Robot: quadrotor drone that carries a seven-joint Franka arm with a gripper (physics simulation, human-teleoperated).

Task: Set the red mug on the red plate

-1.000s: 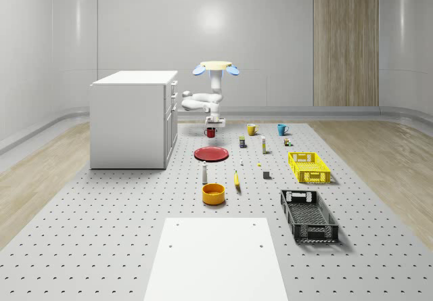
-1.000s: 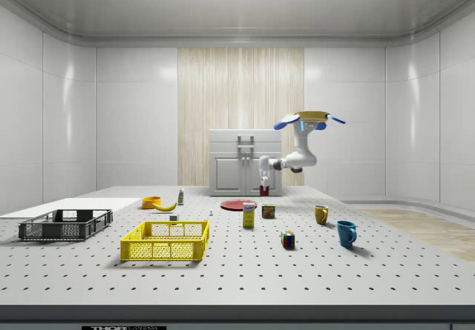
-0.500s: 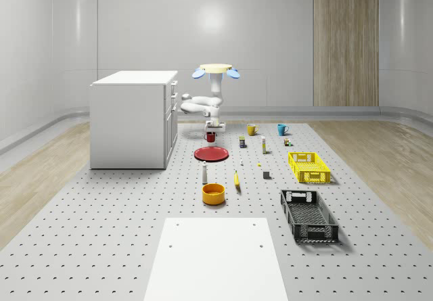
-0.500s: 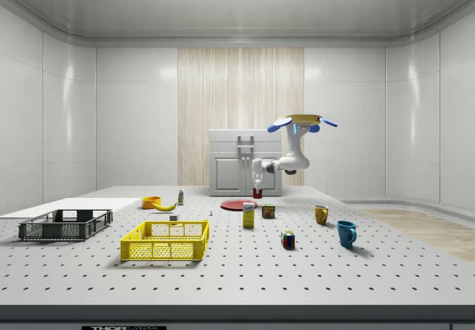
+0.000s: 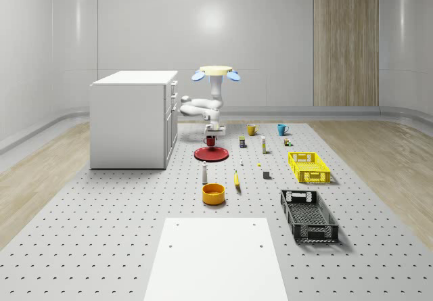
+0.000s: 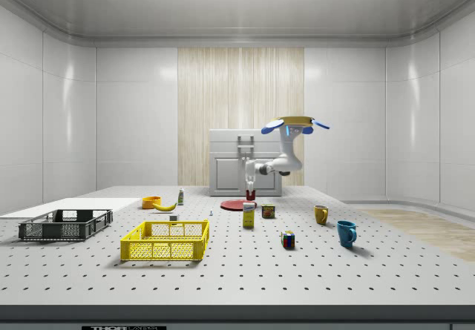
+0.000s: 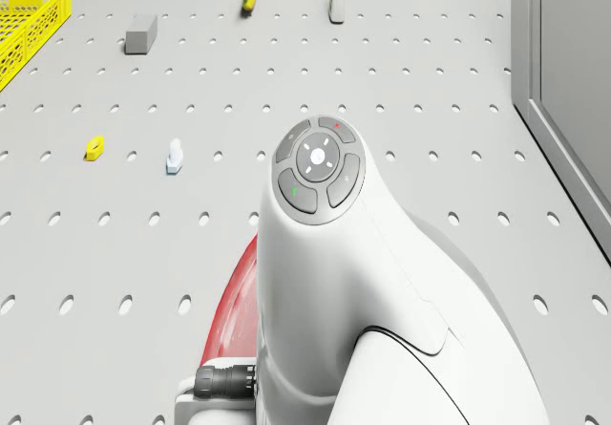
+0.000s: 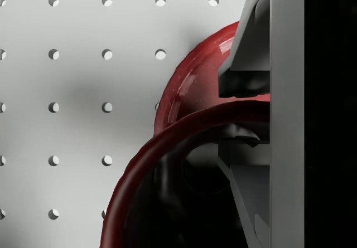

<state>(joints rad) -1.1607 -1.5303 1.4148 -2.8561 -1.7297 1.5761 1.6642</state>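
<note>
Red mug | rim clamped between fingers | above red plate

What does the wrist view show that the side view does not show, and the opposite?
Wrist view alone: the claw clamped on the rim of the red mug, with the red plate's edge just beyond it.

Side view alone: the drone hovering beside the white cabinet, above the table, plus the yellow crate, black crate, banana and blue mug.

Both: the red mug held over the red plate, and the perforated table.
</note>
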